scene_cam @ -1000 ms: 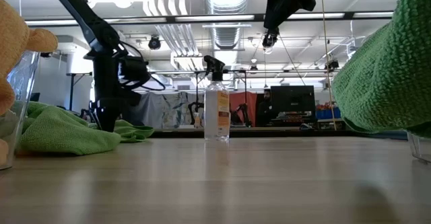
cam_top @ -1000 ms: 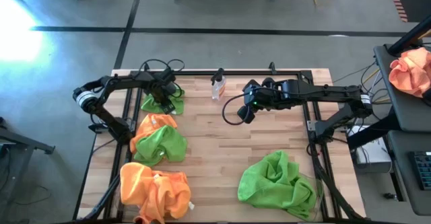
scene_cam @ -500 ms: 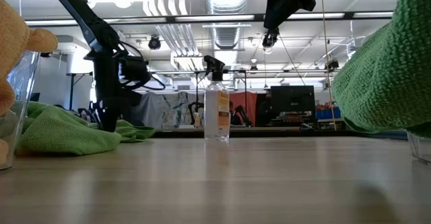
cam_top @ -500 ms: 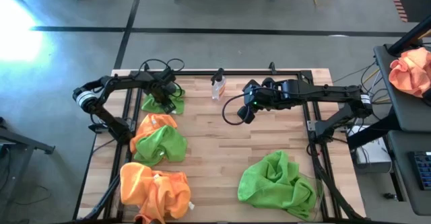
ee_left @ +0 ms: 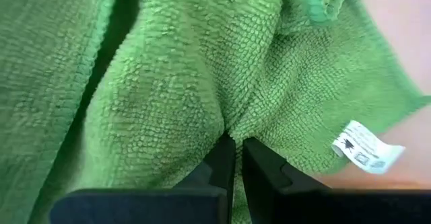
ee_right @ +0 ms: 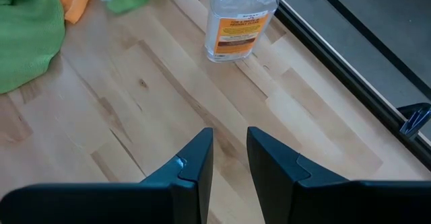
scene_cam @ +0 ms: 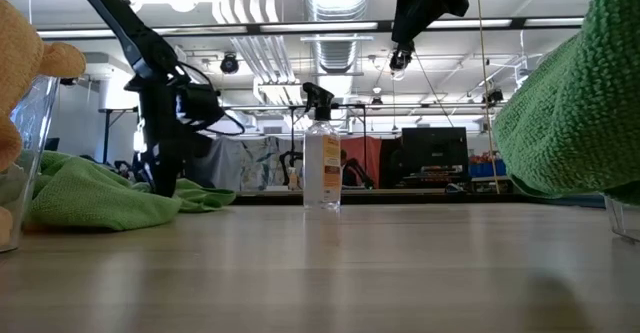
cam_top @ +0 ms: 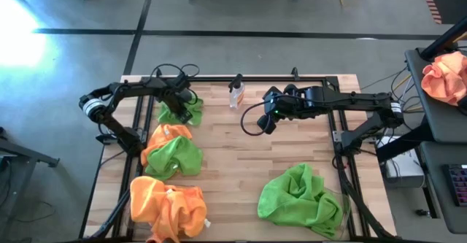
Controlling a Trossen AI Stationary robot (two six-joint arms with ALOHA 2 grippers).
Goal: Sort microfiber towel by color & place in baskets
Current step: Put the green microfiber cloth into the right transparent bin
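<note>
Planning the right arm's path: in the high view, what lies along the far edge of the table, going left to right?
Left pincer shut on a green microfiber towel → clear spray bottle → right pincer, hovering over bare wood.

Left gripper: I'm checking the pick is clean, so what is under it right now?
Under the left gripper is a green microfiber towel, pinched between its shut fingers, lying on the wooden table. Anything beneath the cloth is covered.
</note>
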